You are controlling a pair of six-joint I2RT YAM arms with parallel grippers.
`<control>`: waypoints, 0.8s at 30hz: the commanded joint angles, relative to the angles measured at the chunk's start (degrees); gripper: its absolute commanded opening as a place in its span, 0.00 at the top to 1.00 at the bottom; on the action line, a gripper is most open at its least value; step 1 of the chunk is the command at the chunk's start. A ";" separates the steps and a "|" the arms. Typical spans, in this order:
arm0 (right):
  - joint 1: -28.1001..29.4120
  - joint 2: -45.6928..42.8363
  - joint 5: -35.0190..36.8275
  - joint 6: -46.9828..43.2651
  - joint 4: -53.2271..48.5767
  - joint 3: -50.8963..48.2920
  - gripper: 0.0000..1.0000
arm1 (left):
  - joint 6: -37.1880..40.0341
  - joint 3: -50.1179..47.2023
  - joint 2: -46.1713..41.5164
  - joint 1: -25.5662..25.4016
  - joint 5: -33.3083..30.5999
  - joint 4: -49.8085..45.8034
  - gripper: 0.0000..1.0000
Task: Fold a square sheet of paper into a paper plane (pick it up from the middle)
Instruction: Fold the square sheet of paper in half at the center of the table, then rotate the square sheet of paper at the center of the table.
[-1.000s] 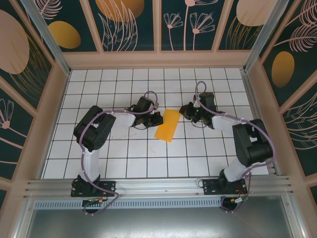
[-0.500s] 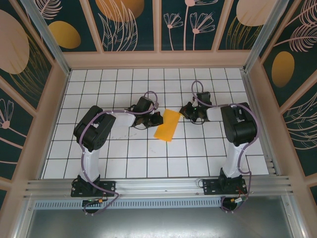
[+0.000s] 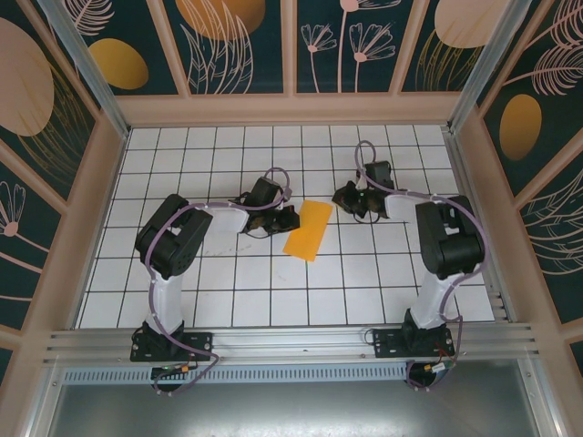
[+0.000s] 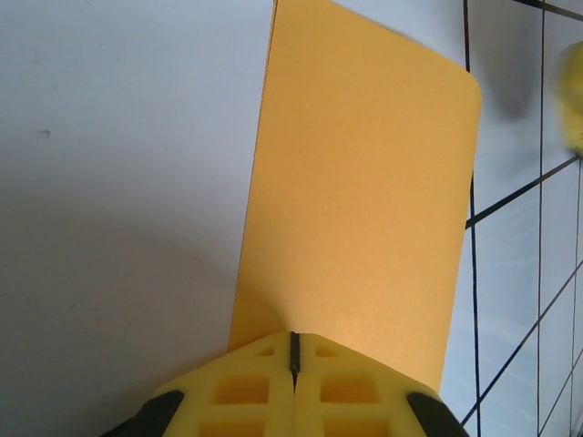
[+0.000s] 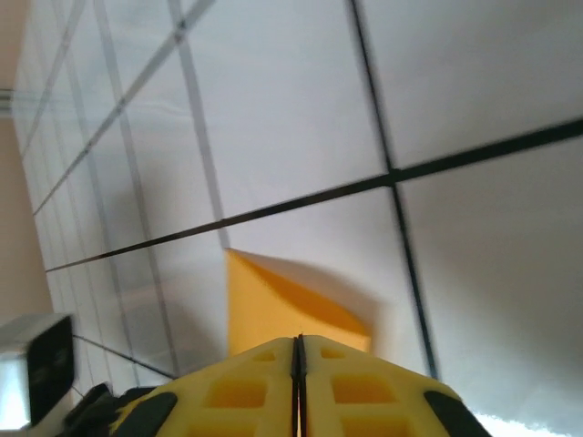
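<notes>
Lying flat near the middle of the desk (image 3: pixel 228 273), the paper (image 3: pixel 308 229) shows as a narrow orange-yellow strip set slantwise across the grid lines, between the two hands. The left wrist view shows a doubled edge along one long side, so it looks folded in half, not yet a dart. It is thin, matte and unmarked, with one softly rounded far corner, and the corner in the right wrist view lifts a little and casts a shadow. The left hand (image 4: pixel 293 339) has its yellow foam-like fingers closed tight, tips on the strip's left long edge. It seems to pin the paper to the desk rather than pinch it, though I cannot tell for sure. The right hand (image 5: pixel 298 344) is closed too, with nothing in it, low over the tiles and just beside the far corner. My guess is that the centre crease is the step in hand. Next would come opening the sheet and turning the nose corners in to that crease, which calls for one hand to hold the slippery paper down while the other works under a single layer on the smooth white tiles
</notes>
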 commanded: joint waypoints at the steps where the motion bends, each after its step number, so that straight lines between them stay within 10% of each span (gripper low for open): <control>1: 1.63 -5.82 2.82 -0.88 -0.54 -3.61 0.83 | 0.33 -1.67 -2.22 -0.51 -0.72 -4.05 0.98; 24: 8.33 -1.50 3.03 1.63 5.29 -9.40 0.72 | -3.28 -11.27 -18.66 -0.36 -15.80 0.11 0.72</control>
